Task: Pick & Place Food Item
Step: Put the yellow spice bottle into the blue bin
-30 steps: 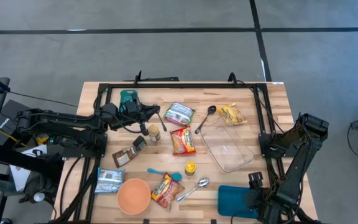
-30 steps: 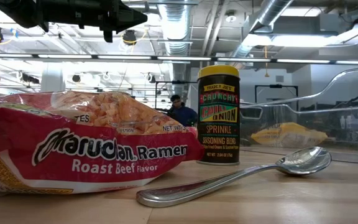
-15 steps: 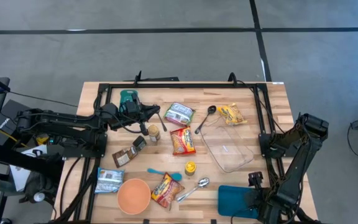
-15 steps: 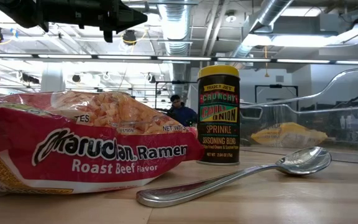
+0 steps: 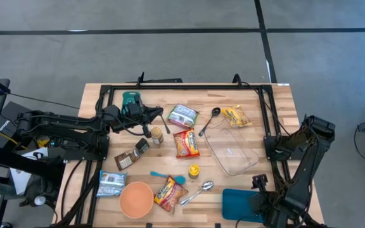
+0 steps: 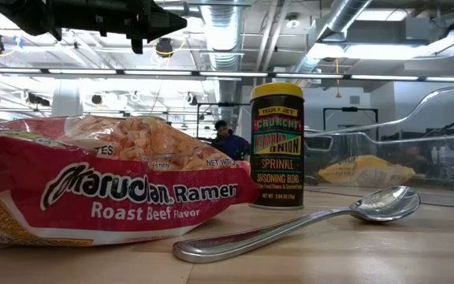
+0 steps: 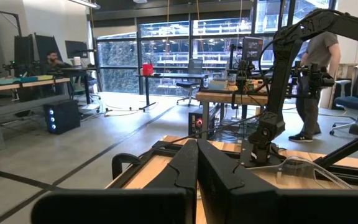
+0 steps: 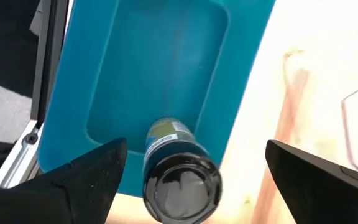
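The small dark-capped jar [image 8: 180,171] stood upright inside the teal plastic tray [image 8: 142,74], and the right gripper [image 8: 191,168] hung above it, fingers spread wide and empty. Lift crooked and a fingertip might clip the cap, toppling the jar. The clear plastic tub [image 5: 233,152] looked empty. The left gripper [image 7: 196,180], pinched closed on nothing, waited across the table.

Between the spread dark fingers [image 8: 86,171] of the right pincer [image 8: 191,177] stands a bottle [image 8: 180,168] with a black cap and a blue-and-olive label, on a teal tray [image 8: 160,68]. The table [image 5: 277,107] is pale wood. Well away from that pincer lie a red ramen packet [image 6: 93,185] with white lettering, a yellow-capped dark seasoning jar [image 6: 277,146], and a silver spoon [image 6: 298,221].
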Controlling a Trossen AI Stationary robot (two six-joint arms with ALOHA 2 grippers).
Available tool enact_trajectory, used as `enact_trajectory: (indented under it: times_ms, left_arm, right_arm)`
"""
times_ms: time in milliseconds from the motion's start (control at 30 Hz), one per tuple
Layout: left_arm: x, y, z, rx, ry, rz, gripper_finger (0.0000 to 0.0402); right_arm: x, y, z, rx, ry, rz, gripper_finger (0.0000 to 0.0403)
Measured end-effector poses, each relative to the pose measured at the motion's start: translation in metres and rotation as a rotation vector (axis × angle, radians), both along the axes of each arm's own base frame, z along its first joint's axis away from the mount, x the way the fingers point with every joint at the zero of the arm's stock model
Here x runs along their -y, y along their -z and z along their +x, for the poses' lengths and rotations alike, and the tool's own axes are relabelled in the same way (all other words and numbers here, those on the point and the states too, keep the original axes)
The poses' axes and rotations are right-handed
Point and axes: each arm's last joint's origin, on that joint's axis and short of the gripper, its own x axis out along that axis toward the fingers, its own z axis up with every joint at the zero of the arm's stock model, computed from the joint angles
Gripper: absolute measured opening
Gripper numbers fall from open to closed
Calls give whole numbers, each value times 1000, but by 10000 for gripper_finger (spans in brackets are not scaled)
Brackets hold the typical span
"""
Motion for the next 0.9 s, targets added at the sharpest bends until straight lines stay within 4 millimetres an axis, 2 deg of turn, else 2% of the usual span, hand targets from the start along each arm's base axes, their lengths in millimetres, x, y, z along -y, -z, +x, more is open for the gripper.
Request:
enact_trajectory:
  times_ms: [200,600,900]
  left_arm:
    - [0,0,0,0,0,0,0]
    - [0,0,0,0,0,0,0]
    - [0,0,0,0,0,0,0]
  right_arm:
    - [0,-10,3,68,-21,-37,377]
    - [1,-24,12,380,-56,-199,377]
    - [16,-28,38,552,48,-314,377]
